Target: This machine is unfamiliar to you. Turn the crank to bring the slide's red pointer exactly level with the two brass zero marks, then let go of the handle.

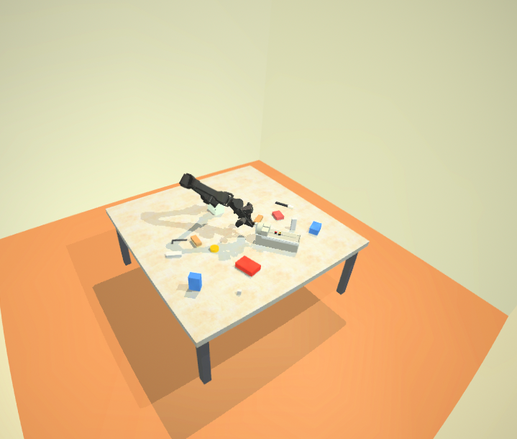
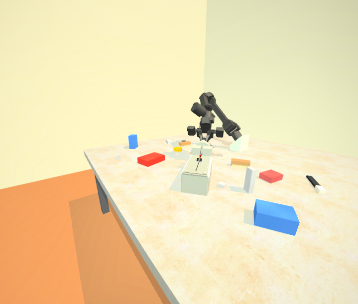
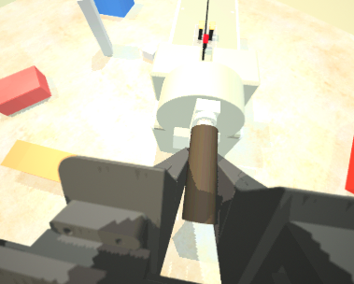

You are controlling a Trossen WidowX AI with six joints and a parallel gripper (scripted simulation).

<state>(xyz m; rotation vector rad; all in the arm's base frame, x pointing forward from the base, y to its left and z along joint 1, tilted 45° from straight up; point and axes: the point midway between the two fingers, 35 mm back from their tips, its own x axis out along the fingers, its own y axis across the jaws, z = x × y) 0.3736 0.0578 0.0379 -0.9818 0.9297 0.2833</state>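
Brown crank handle (image 3: 202,175) (gripped, nicely level).
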